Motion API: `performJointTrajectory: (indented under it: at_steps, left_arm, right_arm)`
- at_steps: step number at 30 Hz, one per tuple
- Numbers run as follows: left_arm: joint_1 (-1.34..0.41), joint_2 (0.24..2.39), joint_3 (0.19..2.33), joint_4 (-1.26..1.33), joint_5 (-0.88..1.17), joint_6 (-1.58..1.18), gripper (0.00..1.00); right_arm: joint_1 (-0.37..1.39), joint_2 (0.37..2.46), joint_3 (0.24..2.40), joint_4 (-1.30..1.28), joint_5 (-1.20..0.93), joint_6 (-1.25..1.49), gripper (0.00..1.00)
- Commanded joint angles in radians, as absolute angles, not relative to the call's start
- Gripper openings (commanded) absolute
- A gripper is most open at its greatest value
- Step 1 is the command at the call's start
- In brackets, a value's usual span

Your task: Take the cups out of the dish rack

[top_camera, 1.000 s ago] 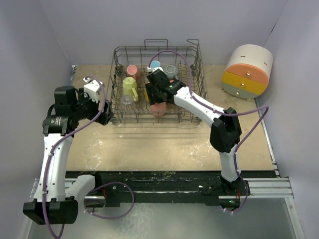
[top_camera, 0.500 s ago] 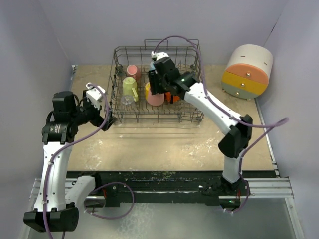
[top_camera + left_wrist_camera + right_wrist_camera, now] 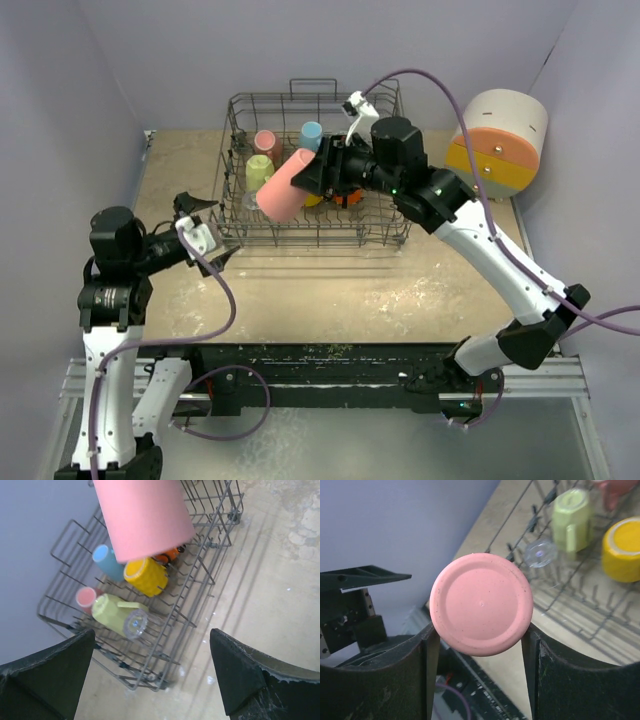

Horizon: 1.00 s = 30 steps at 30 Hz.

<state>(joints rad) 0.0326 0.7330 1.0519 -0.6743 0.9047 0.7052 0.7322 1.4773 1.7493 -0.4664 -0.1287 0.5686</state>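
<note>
One pink cup (image 3: 283, 188) was clamped between the fingers of the right end effector (image 3: 312, 175). It was held tilted and clear above the dish rack (image 3: 390, 140). Inside the rack lay a salmon cup (image 3: 267, 141), a light blue cup (image 3: 312, 133), a yellow-green cup (image 3: 260, 172) and a yellow cup (image 3: 145, 575). A largely hidden orange item (image 3: 170, 555) beside the yellow cup appeared to be another cup. The left end effector (image 3: 205, 240) hung over the worktop (image 3: 330, 290), near the rack's front left corner, with its jaws spread apart.
</note>
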Motion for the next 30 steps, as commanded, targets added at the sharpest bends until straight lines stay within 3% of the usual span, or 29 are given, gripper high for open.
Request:
performJointTrajectory:
  at_steps: [1,13,24,26,28,30]
  left_arm:
    - [0.035,0.651,1.006,-0.514,0.992,0.86,0.99]
    - [0.035,0.561,0.934,-0.446,1.007,1.018,0.83]
    - [0.035,0.564,0.921,-0.291,0.989,0.868,0.6]
    - [0.035,0.562,0.918,-0.271,0.971,0.847,0.47]
    - [0.035,0.56,0.913,-0.24,0.939,0.801,0.27]
    - [0.035,0.562,0.908,-0.199,0.896,0.738,0.1]
  right_arm:
    - [0.733,1.445,1.642,-0.222,-0.33,0.742,0.19]
    - [0.759,1.426,1.465,0.092,-0.488,0.985,0.13]
    - [0.839,1.443,1.431,0.23,-0.498,1.098,0.11]
    - [0.858,1.449,1.426,0.241,-0.489,1.106,0.11]
    - [0.862,1.449,1.417,0.237,-0.476,1.107,0.12]
    - [0.862,1.443,1.413,0.211,-0.444,1.107,0.23]
